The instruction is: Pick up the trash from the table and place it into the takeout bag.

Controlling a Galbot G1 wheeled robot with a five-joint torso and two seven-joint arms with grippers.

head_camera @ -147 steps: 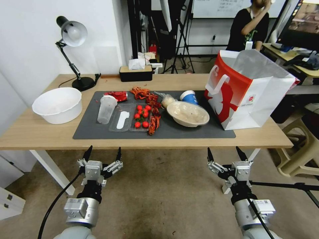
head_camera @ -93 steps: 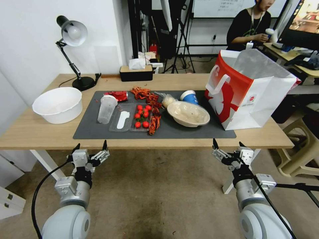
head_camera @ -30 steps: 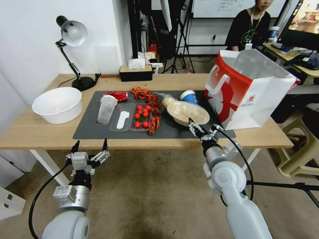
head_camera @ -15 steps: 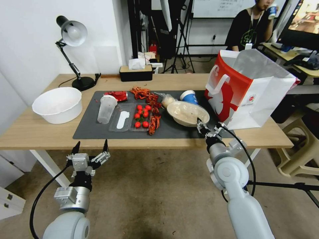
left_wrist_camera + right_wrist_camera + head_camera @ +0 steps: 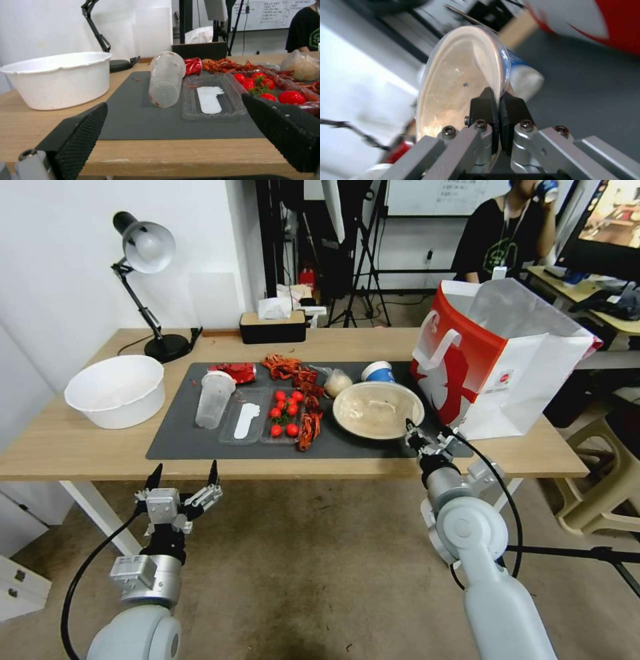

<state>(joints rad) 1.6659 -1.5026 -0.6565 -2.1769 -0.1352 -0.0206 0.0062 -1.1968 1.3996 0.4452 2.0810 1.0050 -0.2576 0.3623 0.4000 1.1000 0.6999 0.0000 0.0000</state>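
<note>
**Entry: shallow bowl pinched at its rim, bag standing open beside it**

- Right gripper [image 5: 427, 437] — pressing its two dark fingers [image 5: 483, 105] together on the near rim of the shallow beige bowl [image 5: 377, 409]. The rim is the only thin edge the bowl offers, which is likely why it is being taken there. The bowl is showing its inside more fully to the head camera, so it is probably tipping up on the grip.
- Large red-and-white paper takeout bag [image 5: 497, 360] — standing upright with its mouth open at the right end of the long light-wood bench [image 5: 73, 447], just beside the bowl; a short carry, by my judgement.
- Blue paper cup [image 5: 378, 372] — lying just behind the bowl, on the dark grey rectangular mat [image 5: 200, 447].
- Clear wrap with beige lump [image 5: 335, 380] — sitting left of the blue cup.
- Clear plastic cup [image 5: 165, 78] — lying on its side toward the mat's left, with the crushed red can [image 5: 192, 66] behind it.
- Clear tray with red tomatoes [image 5: 283, 415] and large white basin [image 5: 117, 390] — not trash.
- Left gripper [image 5: 182, 489] — waiting at the bench's front edge, spread wide and holding nothing.
</note>
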